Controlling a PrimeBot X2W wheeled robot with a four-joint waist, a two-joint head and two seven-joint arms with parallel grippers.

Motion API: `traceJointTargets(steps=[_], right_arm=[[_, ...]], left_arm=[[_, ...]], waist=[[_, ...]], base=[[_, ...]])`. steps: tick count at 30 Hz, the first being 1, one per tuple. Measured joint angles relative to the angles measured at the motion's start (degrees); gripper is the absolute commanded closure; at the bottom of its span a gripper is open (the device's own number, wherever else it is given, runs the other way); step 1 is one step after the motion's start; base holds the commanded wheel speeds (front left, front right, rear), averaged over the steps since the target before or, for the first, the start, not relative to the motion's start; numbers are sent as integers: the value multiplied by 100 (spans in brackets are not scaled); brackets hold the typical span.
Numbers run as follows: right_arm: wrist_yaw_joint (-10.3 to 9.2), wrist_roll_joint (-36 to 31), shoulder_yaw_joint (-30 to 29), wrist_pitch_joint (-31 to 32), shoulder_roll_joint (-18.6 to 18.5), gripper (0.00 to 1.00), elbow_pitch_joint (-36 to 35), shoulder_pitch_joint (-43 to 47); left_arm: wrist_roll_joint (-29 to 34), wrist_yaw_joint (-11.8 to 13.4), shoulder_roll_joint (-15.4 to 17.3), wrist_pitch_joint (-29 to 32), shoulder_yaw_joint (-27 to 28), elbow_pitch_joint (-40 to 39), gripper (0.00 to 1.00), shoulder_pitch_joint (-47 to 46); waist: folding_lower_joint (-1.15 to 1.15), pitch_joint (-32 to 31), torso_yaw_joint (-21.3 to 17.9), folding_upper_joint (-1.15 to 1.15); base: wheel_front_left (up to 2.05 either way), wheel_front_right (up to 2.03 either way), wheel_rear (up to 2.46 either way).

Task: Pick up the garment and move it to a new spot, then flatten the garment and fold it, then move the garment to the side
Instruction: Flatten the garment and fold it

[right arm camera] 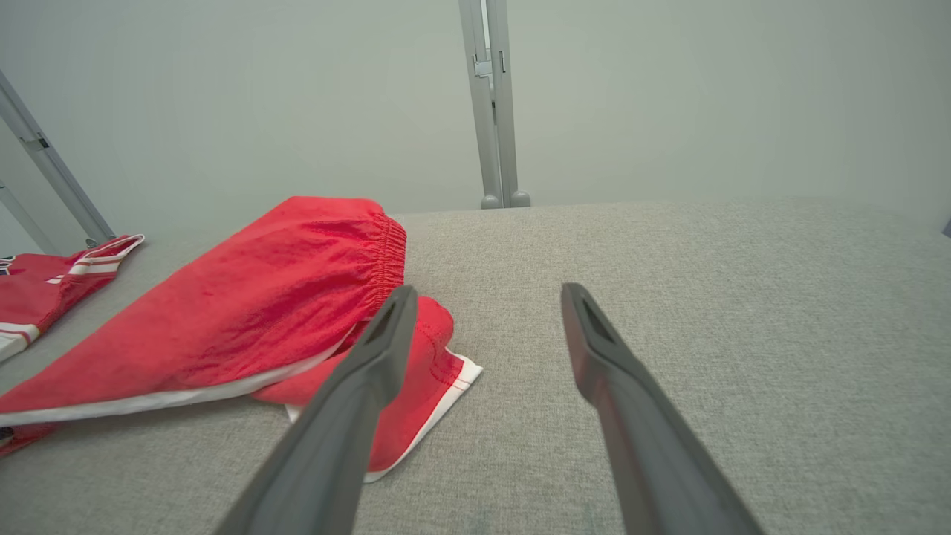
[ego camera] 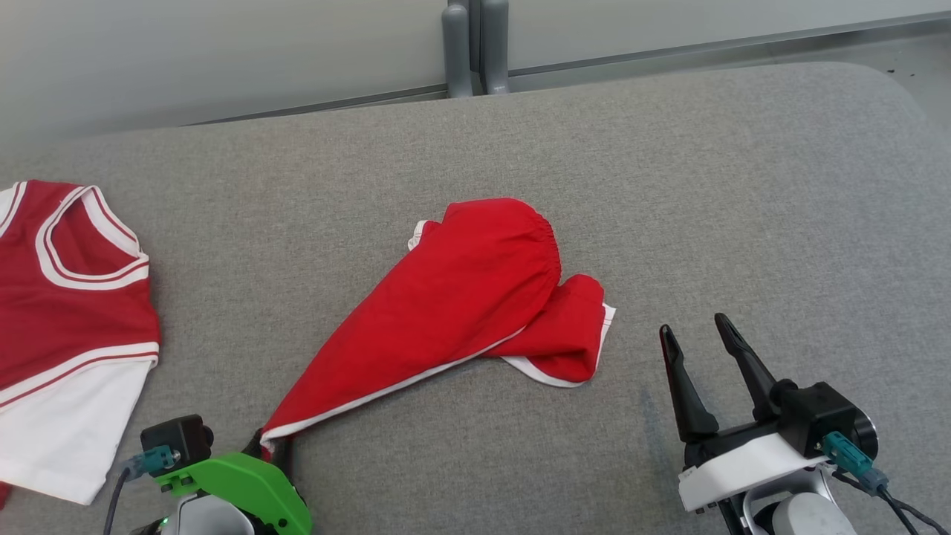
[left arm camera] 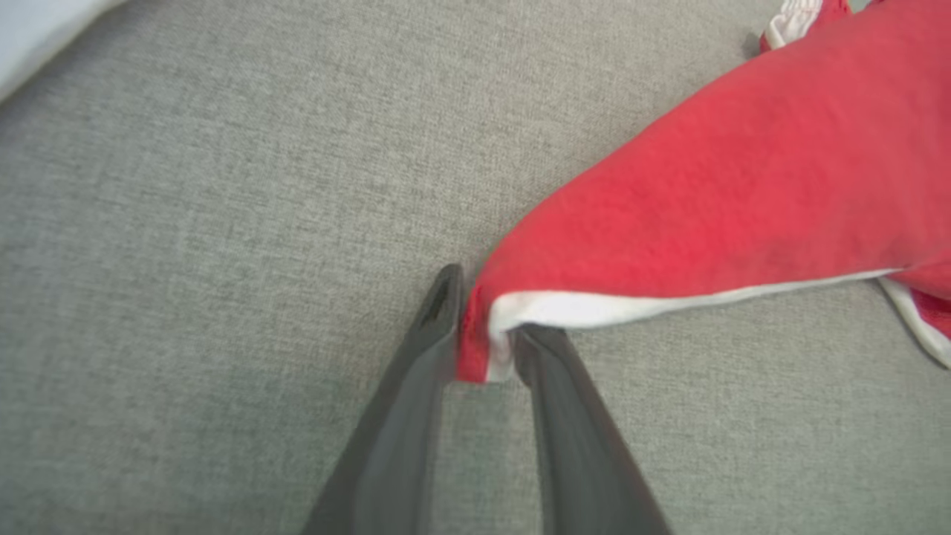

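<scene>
My left pincer (left arm camera: pixel 487 327) is clamped on the white-trimmed hem corner of the red shorts (ego camera: pixel 461 297) — they lie stretched towards me across the middle of the grey padded surface (ego camera: pixel 706 186). My right pincer (ego camera: pixel 697 328) stands wide apart, holding nothing — just beside the shorts' other leg.

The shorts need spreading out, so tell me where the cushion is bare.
Widest bare patch: right half of the cushion, between the shorts and its right edge, beyond the right end effector. A narrower strip lies between shorts and jersey. The left side is crowded.
</scene>
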Motion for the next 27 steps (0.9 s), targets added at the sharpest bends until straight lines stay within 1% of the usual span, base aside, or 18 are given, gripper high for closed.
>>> traceJointTargets(steps=[5,10,16,17,20,21,24,25,27], right_arm=[[0,-1,-4,0,0,0,-2,22],[0,-12,-46,0,-13,0,-13,104],[0,-42,-87,0,-25,0,-47,119],[0,-57,-100,0,-33,0,-65,120],[0,-57,-124,0,-44,0,-87,123],[0,-57,-119,0,-46,0,-91,122],[0,-57,-84,0,-45,0,-98,104],[0,-57,-69,0,-45,0,-102,90],[0,-54,-42,0,-40,0,-102,50]], left_arm=[[107,14,-48,-174,-63,-108,0,4],[257,140,-33,-412,-86,-390,0,180],[479,335,86,-709,-51,-753,0,502],[642,337,175,-888,-88,-945,0,574],[982,330,277,-1055,-264,-1238,0,562],[1099,319,293,-1085,-350,-1341,0,511],[1501,101,332,-1091,-773,-1666,0,127],[1623,-38,311,-1088,-961,-1756,0,-47],[1730,-200,144,-1004,-1241,-1809,0,-367]], waist=[[0,-19,-10,0],[0,-72,3,0],[0,-119,63,0],[0,-127,85,0],[0,-123,127,0],[0,-115,132,0],[0,-83,117,0],[0,-65,101,0],[0,-32,47,0]], base=[[0,0,0],[0,0,0],[0,0,0],[0,0,0],[0,0,0],[0,0,0],[0,0,0],[0,0,0],[0,0,0]])
